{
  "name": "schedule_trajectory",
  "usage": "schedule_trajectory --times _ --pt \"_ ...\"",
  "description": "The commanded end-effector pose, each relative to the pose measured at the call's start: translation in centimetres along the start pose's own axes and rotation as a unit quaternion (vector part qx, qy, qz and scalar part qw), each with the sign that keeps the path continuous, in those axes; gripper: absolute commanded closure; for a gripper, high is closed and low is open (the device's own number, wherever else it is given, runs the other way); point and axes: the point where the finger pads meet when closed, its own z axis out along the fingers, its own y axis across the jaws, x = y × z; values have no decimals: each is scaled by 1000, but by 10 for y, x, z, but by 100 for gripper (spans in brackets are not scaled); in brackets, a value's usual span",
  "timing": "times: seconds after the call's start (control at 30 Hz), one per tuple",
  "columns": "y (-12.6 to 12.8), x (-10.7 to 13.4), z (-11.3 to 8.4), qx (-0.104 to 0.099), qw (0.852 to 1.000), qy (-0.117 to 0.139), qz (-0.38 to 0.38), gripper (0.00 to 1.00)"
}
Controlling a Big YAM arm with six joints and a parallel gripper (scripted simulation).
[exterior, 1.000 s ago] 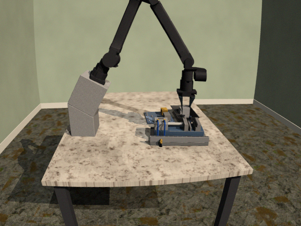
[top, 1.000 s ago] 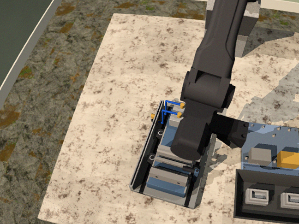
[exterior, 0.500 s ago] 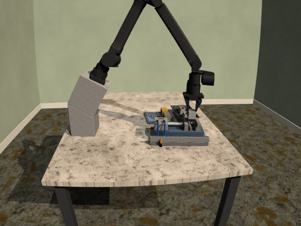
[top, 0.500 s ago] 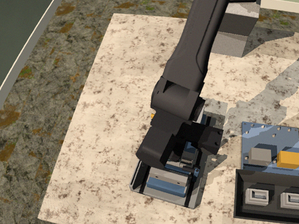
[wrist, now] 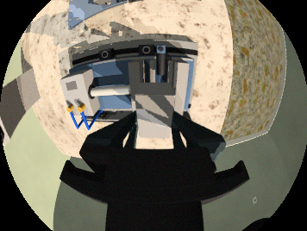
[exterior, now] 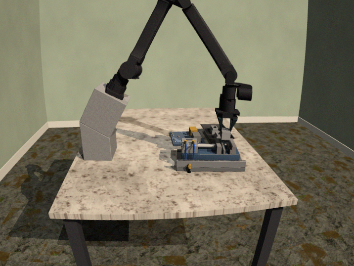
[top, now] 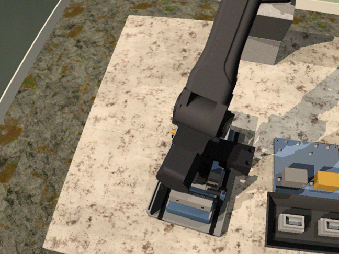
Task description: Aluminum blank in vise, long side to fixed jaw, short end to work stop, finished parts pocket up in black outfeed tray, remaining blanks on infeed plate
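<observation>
My gripper (exterior: pixel 225 130) (wrist: pixel 154 115) is shut on a plain gray blank (exterior: pixel 226 135) (wrist: pixel 153 108) and holds it above the vise's jaw gap, partly over the moving jaw in the wrist view. The fixed jaw (top: pixel 191 198) (wrist: pixel 183 86) and the dark work stop (wrist: pixel 160 64) show beside it; the blank hides part of the gap. The infeed plate (top: pixel 293 158) bears a gray blank (top: pixel 294 176) (exterior: pixel 196 135) and a yellow brass blank (top: pixel 327 180) (exterior: pixel 193 130). Two finished parts (top: pixel 291 222) (top: pixel 331 227) lie pocket up in the black tray (top: pixel 312 203).
The hosed cylinder block (wrist: pixel 78 95) (exterior: pixel 189 146) stands at the other end of the vise, with blue hoses at its side. A raised rail (exterior: pixel 211 165) runs along one long side of the vise base. The tray adjoins the infeed plate.
</observation>
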Motion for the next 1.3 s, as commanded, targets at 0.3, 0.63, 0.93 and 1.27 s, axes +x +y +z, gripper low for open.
schedule_trajectory --times 0.3,0.63,0.93,1.27 --pt "-30 1 -24 35 999 3 -11 100" --pt "-30 2 -25 35 999 3 -10 100" --pt "-30 3 -25 34 999 3 -10 100" --pt "-31 7 -28 32 999 4 -11 100"
